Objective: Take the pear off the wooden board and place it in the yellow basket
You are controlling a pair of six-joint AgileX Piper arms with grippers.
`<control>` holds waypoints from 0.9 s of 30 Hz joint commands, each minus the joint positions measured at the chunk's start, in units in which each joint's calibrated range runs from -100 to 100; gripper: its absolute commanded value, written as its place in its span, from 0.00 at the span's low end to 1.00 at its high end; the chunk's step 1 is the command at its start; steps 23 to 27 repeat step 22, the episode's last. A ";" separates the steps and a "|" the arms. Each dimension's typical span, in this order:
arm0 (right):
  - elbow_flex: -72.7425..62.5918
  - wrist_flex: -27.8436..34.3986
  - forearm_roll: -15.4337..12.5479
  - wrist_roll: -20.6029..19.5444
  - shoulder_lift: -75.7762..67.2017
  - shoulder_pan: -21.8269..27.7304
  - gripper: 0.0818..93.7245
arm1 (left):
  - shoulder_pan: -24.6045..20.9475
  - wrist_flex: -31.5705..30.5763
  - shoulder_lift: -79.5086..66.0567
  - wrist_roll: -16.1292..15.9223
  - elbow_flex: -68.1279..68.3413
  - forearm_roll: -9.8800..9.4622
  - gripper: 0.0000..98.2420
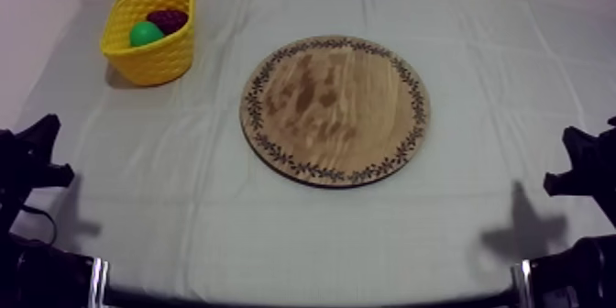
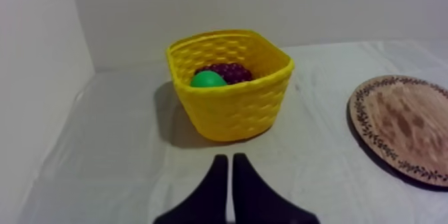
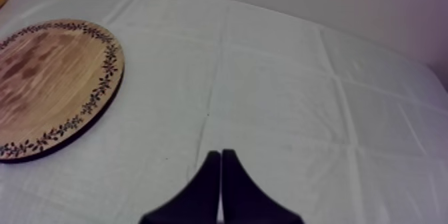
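Top view is showing the green pear (image 1: pixel 145 34) lying inside the yellow basket (image 1: pixel 158 62), just beside a dark bunch of grapes (image 1: pixel 169 20); the two are seeming to touch. The basket is standing upright at the far left corner of the desk (image 1: pixel 458 211), which is wearing a grey-white cloth. The round wooden board (image 1: pixel 335 110) with the patterned rim is lying flat at the middle of the desk, well apart from the basket. The left gripper (image 2: pixel 228 157) is hanging well above the cloth and pointing toward the basket; its fingers are lying together as a narrow wedge, gripping nothing. The right gripper (image 3: pixel 221 152) is hanging over the cloth at the right side of the desk, its fingers also pressed together and holding nothing.
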 commanded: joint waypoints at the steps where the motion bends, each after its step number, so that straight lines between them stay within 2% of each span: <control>1: 0.05 -0.03 0.01 0.00 0.01 -0.04 0.00 | -0.04 0.02 -0.08 -0.19 0.08 0.04 0.00; 7: 0.05 -0.03 0.01 0.00 0.01 -0.04 0.00 | -0.15 1.15 -0.17 -2.58 0.13 0.44 0.00; 18: 0.05 -0.03 0.01 0.00 0.01 -0.04 0.00 | -0.23 1.73 -0.18 1.61 0.14 0.57 0.00; 27: 0.05 -0.03 0.01 0.00 0.01 -0.04 0.00 | -0.24 1.74 -0.18 2.38 0.14 0.62 0.00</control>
